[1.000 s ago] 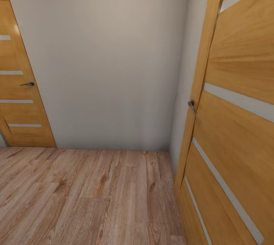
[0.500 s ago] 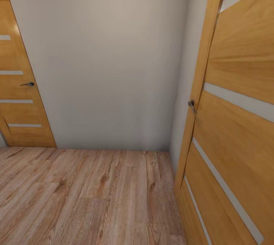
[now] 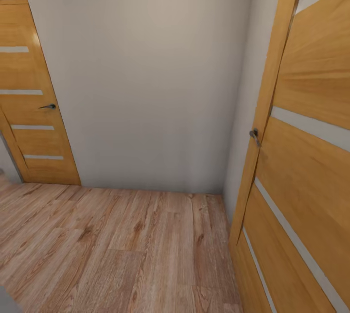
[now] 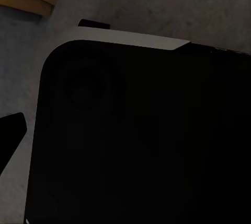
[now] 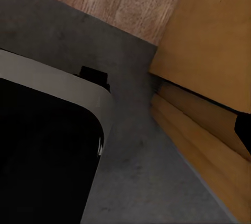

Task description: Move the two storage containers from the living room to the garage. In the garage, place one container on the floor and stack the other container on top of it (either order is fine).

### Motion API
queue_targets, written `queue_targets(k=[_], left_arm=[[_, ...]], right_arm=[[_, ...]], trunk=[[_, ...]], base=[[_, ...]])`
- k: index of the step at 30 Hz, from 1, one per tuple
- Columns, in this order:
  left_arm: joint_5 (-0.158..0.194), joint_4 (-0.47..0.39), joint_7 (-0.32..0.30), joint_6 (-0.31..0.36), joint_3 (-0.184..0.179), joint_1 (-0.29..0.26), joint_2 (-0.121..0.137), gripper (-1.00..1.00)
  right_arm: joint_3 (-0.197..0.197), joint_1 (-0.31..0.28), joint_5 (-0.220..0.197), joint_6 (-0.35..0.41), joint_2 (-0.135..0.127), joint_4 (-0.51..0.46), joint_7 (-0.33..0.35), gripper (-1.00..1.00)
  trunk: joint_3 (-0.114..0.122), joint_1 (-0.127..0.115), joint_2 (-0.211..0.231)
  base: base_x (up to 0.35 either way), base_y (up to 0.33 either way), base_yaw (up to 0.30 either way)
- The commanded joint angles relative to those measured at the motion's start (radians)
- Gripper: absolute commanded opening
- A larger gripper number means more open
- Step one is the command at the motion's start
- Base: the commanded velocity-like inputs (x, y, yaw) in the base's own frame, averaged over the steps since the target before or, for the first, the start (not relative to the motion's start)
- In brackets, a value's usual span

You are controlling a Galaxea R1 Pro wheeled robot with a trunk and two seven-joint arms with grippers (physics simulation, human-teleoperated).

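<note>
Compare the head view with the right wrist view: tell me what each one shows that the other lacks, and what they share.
Head view alone: a pale wall, a closed wooden door on the left with its handle, and the handle of the near door on the right.
Right wrist view alone: a dark rounded body with a pale rim over a grey surface.
Both: light wood-plank flooring and orange-brown door wood.

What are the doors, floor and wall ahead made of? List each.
Right door and left door: honey-coloured wood veneer by the grain, pale inset strips, dark metal-looking handles. Floor: light wood planks, matte, possibly laminate. Wall: smooth, pale grey, painted.
</note>
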Motion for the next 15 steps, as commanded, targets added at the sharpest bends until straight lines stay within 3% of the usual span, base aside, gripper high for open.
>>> queue_targets(k=[1,8,15], left_arm=[[0.005,0.0,0.001,-0.003,0.002,0.0,0.0,1.0],[0.005,0.0,0.001,-0.001,0.001,0.0,0.0,1.0],[0.005,0.001,0.001,-0.001,-0.001,0.0,0.0,1.0]], right_arm=[[0.002,-0.001,0.009,-0.005,0.001,0.003,-0.005,1.0],[0.003,-0.001,0.01,-0.005,0.003,0.003,-0.005,1.0],[0.003,-0.001,0.01,-0.006,0.004,0.003,-0.005,1.0]], trunk=[[-0.001,0.0,-0.001],[-0.001,0.0,-0.001],[-0.001,0.0,-0.001]], base=[[0.0,0.0,0.013],[0.034,0.0,0.003],[0.241,0.0,0.0]])
